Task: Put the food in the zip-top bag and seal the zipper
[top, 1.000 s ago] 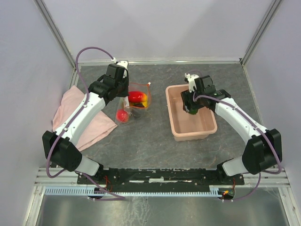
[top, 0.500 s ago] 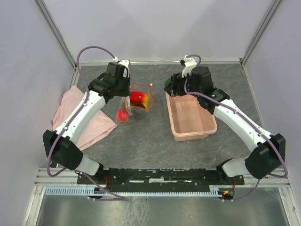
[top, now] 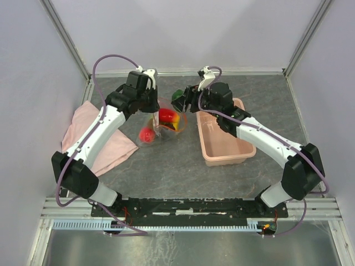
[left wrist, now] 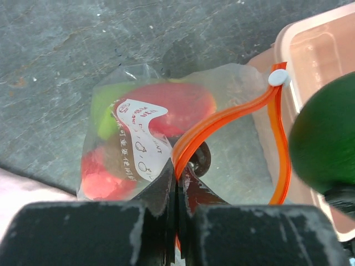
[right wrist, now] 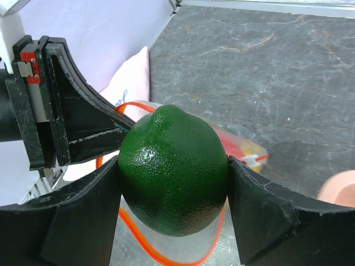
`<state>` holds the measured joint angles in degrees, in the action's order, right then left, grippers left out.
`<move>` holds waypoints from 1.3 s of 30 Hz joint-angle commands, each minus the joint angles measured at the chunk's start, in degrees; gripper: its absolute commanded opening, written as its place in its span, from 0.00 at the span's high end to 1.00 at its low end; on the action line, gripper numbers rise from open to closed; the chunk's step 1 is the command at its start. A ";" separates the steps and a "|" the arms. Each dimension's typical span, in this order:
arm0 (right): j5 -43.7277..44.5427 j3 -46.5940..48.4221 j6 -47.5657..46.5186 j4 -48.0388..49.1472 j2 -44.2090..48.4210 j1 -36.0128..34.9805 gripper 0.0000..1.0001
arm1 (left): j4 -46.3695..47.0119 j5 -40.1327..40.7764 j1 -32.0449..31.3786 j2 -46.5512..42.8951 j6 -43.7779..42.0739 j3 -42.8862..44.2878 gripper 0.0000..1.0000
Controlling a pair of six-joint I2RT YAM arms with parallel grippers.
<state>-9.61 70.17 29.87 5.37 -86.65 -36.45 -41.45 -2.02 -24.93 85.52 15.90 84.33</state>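
The clear zip-top bag [top: 162, 124] stands open on the grey table with red, yellow and green toy food [left wrist: 180, 105] inside; a white label [left wrist: 141, 138] shows on its side. My left gripper [left wrist: 178, 183] is shut on the orange zipper strip [left wrist: 222, 119] and holds the mouth open; it also shows in the top view [top: 150, 108]. My right gripper [right wrist: 175, 183] is shut on a dark green lime [right wrist: 173, 169] and holds it just above the bag's mouth. The lime also shows in the top view [top: 178, 100] and in the left wrist view [left wrist: 327, 138].
A pink rectangular bin [top: 224, 141] stands right of the bag, close to it. A pink cloth [top: 83, 133] lies at the left under my left arm. White walls and a metal frame close in the table at the back and sides.
My right gripper lifted the green lime out of the pink bin and carried it left, to above the bag's mouth. My left gripper stayed on the zipper strip.
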 commanded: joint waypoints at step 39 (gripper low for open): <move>-5.96 5.67 -12.14 -8.02 -5.05 -3.74 0.01 | 4.09 1.20 -1.78 0.79 4.40 1.01 0.97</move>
<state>-18.79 73.08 21.91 0.32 -93.41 -40.03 -40.14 -1.91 -26.50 88.73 19.90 85.84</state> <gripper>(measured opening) 0.998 0.043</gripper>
